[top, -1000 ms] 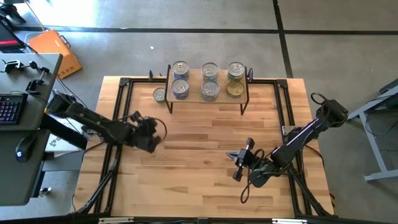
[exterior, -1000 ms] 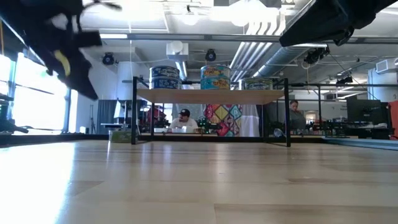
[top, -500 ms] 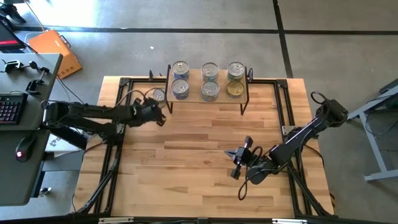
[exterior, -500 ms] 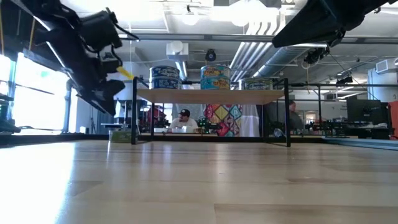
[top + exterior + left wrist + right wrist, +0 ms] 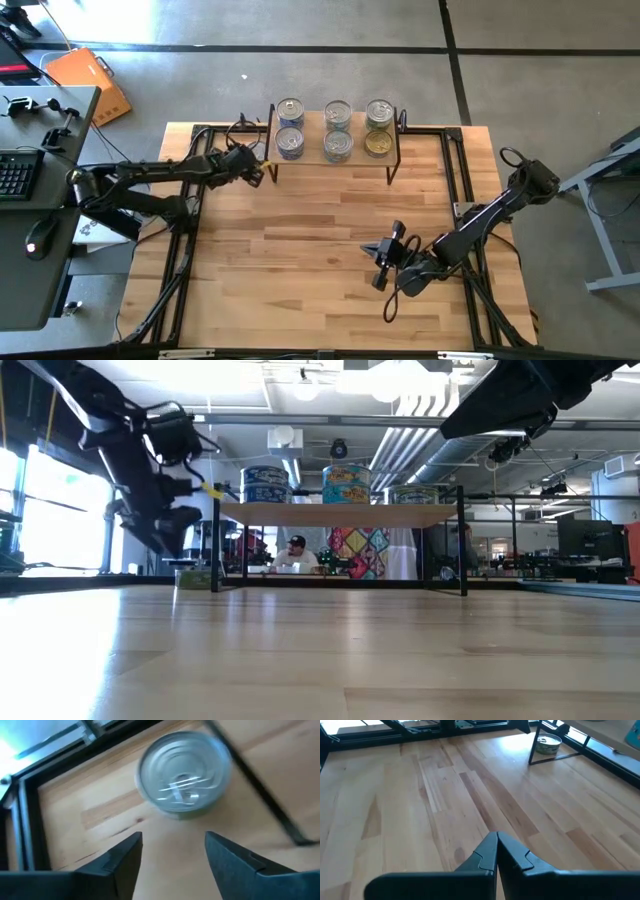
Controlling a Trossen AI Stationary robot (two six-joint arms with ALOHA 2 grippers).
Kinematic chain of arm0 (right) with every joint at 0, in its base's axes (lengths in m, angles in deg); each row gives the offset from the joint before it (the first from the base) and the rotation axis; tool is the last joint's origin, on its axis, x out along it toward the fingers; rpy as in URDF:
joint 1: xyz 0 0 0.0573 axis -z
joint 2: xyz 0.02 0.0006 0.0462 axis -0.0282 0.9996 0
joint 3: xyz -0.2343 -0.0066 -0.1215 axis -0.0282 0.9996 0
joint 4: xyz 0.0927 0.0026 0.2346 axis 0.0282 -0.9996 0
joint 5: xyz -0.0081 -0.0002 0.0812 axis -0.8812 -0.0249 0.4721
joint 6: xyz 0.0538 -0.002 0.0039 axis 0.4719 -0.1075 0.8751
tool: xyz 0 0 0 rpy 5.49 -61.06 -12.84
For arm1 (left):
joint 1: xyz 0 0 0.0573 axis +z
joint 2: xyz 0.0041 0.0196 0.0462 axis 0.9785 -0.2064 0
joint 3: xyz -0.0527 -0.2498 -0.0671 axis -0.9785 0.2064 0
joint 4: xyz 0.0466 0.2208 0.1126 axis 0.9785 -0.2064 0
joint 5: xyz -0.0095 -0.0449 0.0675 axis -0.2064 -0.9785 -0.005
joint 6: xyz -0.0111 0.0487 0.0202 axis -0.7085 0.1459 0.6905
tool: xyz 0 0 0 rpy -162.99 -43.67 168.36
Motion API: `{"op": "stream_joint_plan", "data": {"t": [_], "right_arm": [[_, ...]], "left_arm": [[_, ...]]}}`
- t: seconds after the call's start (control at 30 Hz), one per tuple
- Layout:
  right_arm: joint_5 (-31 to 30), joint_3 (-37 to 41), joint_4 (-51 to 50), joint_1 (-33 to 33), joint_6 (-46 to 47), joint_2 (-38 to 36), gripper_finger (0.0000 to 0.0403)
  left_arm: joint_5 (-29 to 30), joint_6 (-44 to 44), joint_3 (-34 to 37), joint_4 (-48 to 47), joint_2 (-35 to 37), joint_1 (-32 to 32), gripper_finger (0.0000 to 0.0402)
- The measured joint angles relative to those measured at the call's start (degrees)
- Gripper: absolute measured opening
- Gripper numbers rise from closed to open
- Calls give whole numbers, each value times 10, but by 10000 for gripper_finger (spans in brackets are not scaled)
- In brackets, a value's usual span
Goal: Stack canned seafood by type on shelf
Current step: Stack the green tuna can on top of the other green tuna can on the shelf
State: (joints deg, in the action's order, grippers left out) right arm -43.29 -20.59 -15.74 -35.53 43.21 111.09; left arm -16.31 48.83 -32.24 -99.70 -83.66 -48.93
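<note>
The left gripper (image 5: 172, 847) hangs spread and empty over a lone silver-lidded tin (image 5: 184, 775) with a pull tab, standing on the table (image 5: 320, 260) just beside the shelf (image 5: 333, 146). The shelf holds six tins (image 5: 338, 113) in three pairs. The right gripper (image 5: 496, 851) is pinched closed on nothing, mid-table.

Your left arm reaches low and long across the worktop's far-left part, its left pincer (image 5: 257, 165) angled downward, fingers (image 5: 117, 860) spread apart with nothing between them. Your right arm is folded at the near-right, its right pincer (image 5: 383, 262) raised off the surface, fingers (image 5: 492, 852) pressed together.
</note>
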Motion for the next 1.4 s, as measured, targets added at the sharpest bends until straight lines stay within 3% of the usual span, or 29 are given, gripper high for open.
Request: {"op": "stream_joint_plan", "data": {"t": [0.37,0.63,0.9,1.13,1.4], "right_arm": [[1,0,0,0,-2,0,0],[1,0,0,0,-2,0,0],[1,0,0,0,-2,0,0],[1,0,0,0,0,0,0],[1,0,0,0,0,0,0]], "left_arm": [[-58,52,0,116,-39,90,126],[-136,85,0,132,-55,148,64],[-178,118,-3,185,-121,167,25],[-240,108,-3,68,-72,157,7],[-235,23,1,-118,26,91,0]]}}
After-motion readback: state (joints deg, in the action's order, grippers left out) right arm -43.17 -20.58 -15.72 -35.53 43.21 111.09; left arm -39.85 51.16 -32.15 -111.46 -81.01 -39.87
